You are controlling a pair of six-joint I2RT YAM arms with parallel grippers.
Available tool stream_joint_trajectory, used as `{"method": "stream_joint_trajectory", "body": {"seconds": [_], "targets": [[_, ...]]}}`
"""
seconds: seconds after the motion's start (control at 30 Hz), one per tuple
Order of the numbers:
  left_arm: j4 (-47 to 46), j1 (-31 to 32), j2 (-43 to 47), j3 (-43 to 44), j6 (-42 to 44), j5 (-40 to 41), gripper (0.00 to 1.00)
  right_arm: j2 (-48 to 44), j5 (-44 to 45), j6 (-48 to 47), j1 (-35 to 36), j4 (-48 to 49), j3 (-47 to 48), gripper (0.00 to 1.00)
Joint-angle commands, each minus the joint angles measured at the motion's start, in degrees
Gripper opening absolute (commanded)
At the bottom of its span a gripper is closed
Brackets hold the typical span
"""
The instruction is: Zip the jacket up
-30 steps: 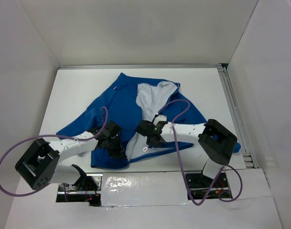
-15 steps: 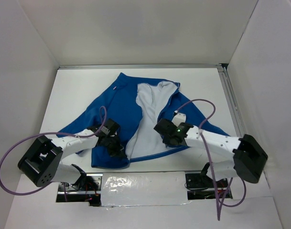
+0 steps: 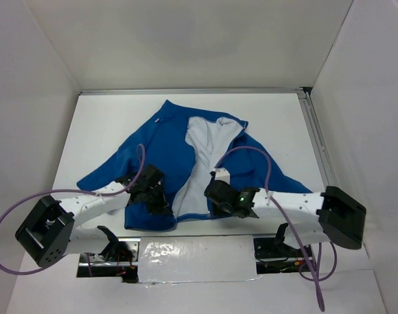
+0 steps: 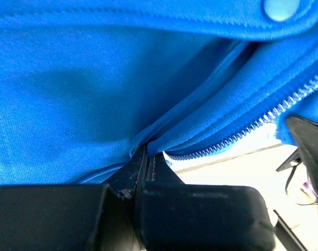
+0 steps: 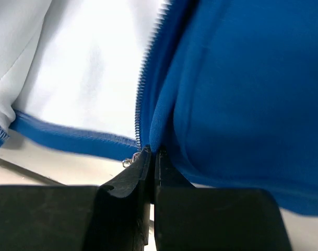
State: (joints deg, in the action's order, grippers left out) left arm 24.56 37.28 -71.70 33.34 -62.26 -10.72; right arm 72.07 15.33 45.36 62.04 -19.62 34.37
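Note:
The blue jacket lies open on the white table, its white lining showing down the middle. My left gripper is at the left front panel's near hem. In the left wrist view the left gripper is shut on a fold of blue fabric, with the zipper teeth running off to the right. My right gripper is at the right front panel's lower edge. In the right wrist view the right gripper is shut on the blue edge beside the zipper teeth. A small metal piece sits just left of the tips.
A metal rail runs along the table's right side. White walls close in the table on three sides. Purple cables loop above the arms. A taped strip lines the near edge by the arm bases.
My right gripper has shut on the jacket's right front edge, and its arm has swung out to the right and lower. The left gripper has kept its grip at the hem.

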Motion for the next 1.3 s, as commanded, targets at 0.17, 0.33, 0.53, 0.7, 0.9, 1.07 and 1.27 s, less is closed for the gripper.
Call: {"method": "stream_joint_trajectory", "body": {"seconds": [0.17,0.33,0.53,0.7,0.9,1.07,1.27], "targets": [[0.5,4.82,3.22,0.84,0.38,1.5,0.0,4.06,-1.17,1.12,1.69,8.77,1.51,0.0],[-0.48,7.19,7.62,3.92,1.44,-0.18,0.0,-4.73,-4.62,1.57,-1.66,14.96,-3.16,0.0],[1.2,8.78,9.39,9.1,1.35,0.44,0.0,-17.83,-4.87,0.94,-3.77,13.72,-5.88,0.0],[-2.31,10.62,10.09,14.29,1.18,1.31,0.0,-30.21,-5.92,5.0,-5.34,26.86,-12.91,0.0],[-4.59,12.47,11.22,16.85,-3.12,6.32,0.0,-35.07,-8.55,6.23,-7.28,35.86,-17.75,0.0],[-10.93,13.08,15.44,12.63,-6.91,8.69,0.0,-35.33,-11.55,8.77,-7.37,45.26,-21.09,0.0],[-8.92,13.7,16.16,13.5,-9.54,10.46,0.0,-35.6,-10.94,9.4,-7.2,50.46,-23.73,0.0]]}}
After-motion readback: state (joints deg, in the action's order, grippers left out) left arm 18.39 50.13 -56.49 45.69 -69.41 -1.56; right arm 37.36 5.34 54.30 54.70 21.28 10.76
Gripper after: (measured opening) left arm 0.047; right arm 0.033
